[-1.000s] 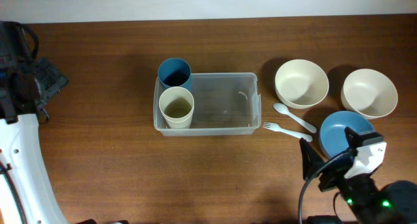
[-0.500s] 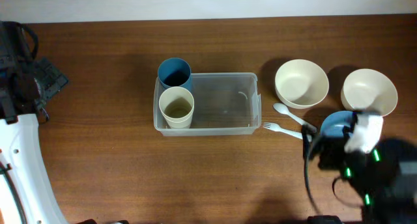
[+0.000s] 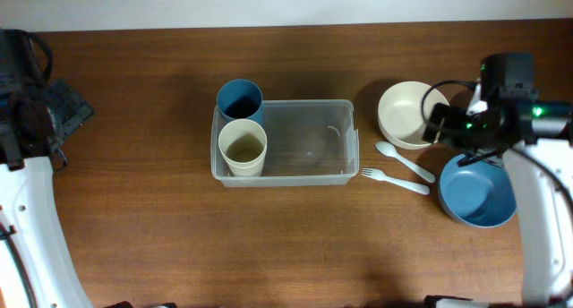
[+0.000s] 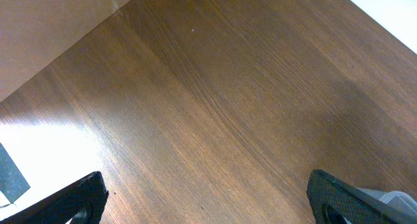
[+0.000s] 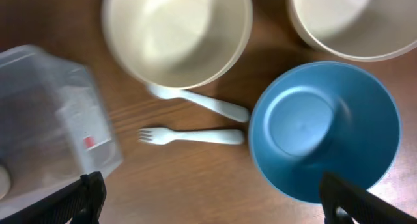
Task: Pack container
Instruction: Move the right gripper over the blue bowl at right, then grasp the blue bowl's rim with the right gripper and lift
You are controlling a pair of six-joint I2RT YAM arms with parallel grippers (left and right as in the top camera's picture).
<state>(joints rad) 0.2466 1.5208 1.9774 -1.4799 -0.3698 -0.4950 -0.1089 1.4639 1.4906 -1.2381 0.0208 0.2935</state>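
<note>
Container (image 3: 295, 142) — cream cup (image 3: 243, 147) inside, bowls (image 3: 414, 114) outstanding. Left gripper (image 4: 208, 201), right gripper (image 5: 215, 204): fingers spread, empty. Step: bowl pickup. Next likely — lower onto blue bowl (image 5: 324, 129) rim.

The container (image 5: 52, 113) shows left of a white fork (image 5: 192, 137) and spoon (image 5: 199, 100) (blue bowl (image 5: 324, 133) on their right).

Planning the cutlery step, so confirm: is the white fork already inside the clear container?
No, the fork lies on the table outside the container, beside the spoon.
</note>
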